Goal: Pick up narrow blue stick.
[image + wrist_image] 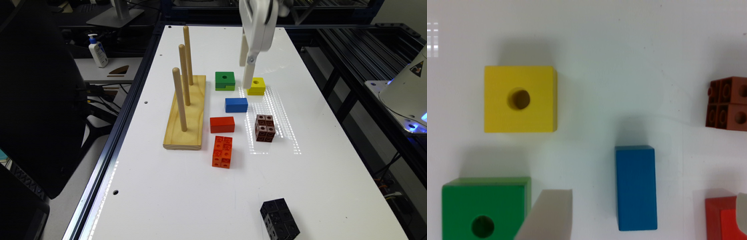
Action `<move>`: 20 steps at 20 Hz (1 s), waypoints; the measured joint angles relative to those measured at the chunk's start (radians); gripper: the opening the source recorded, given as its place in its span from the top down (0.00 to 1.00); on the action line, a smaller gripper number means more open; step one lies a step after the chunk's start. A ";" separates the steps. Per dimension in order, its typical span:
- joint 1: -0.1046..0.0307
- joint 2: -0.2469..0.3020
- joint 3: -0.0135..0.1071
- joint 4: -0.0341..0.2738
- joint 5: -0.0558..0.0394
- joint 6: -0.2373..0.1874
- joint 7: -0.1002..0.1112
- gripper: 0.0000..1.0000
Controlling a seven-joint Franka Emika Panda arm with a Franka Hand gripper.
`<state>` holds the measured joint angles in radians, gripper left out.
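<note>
The narrow blue stick (236,105) lies flat on the white table (200,186), between a green block with a hole (225,81) and a red block (222,124). My gripper (247,75) hangs above the table, roughly over the blue stick, with the green block and a yellow block with a hole (256,86) off to one side. In the wrist view the blue stick (636,187) lies between my two fingertips (549,215), which stand wide apart. The gripper (644,217) is open and holds nothing. The stick is some way below the fingers.
A wooden base with three upright pegs (185,110) stands at the exterior view's left of the blocks. An orange brick stack (222,151), a brown brick cube (265,128) and a black brick stack (279,220) sit nearer the camera. The yellow block (520,99) and green block (484,207) are close by.
</note>
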<state>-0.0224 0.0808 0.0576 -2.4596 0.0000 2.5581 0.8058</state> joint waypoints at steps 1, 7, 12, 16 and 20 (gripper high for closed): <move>0.000 0.004 0.000 0.000 0.0000 0.004 0.000 0.00; 0.000 0.009 0.000 0.002 0.0000 0.005 0.000 0.00; 0.000 0.060 0.000 0.002 0.0000 0.048 0.000 0.00; 0.000 0.090 0.000 0.002 0.0000 0.080 0.000 0.00; 0.000 0.090 0.000 0.002 0.0000 0.081 0.000 0.00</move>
<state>-0.0226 0.1709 0.0576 -2.4571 0.0000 2.6389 0.8059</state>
